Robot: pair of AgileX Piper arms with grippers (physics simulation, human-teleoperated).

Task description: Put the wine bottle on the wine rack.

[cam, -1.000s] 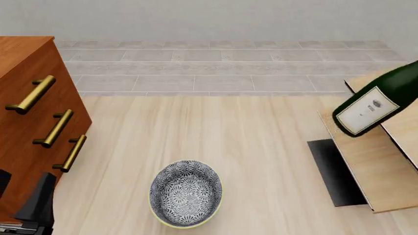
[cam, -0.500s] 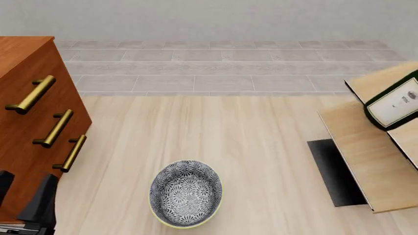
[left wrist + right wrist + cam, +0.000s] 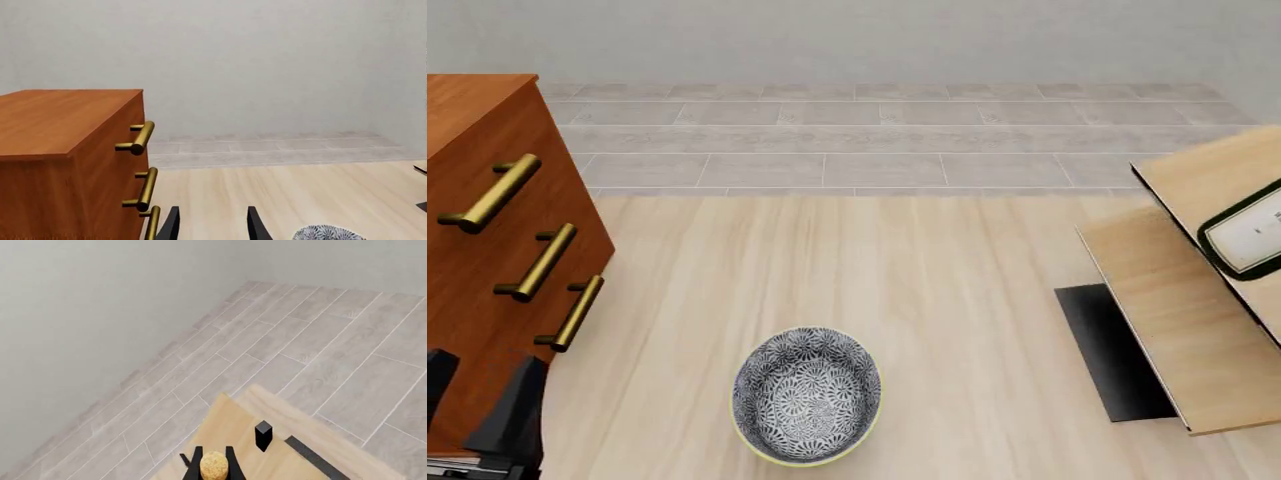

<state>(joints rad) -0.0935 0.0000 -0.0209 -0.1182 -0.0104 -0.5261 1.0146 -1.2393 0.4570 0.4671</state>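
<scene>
- At 3 o'clock in the front view: one wine bottle (image 3: 1252, 232), only its label end visible at the frame edge, lying against the slanted panels of one wine rack (image 3: 1181, 290); pale wood, black base toward 4 o'clock.
- One bowl (image 3: 807, 394), patterned grey-white, on the surface (image 3: 868, 270) at 6 o'clock, well apart from the rack.
- One cabinet (image 3: 487, 250), reddish-brown, at 9 o'clock; three brass handles counted.
- Two end effectors. Left end effector (image 3: 212, 227): near 7 o'clock in the front view, just beside the cabinet's front; fingers apart, nothing between them.
- Right end effector (image 3: 213, 466): outside the front view; its wrist view shows two dark fingers flanking the bottle's tan cork, clamped on the bottle's top, with rack panels below.
- Bottle relative to end effectors: held at its cork end by the right one; well apart from the left one, across the bowl.
</scene>
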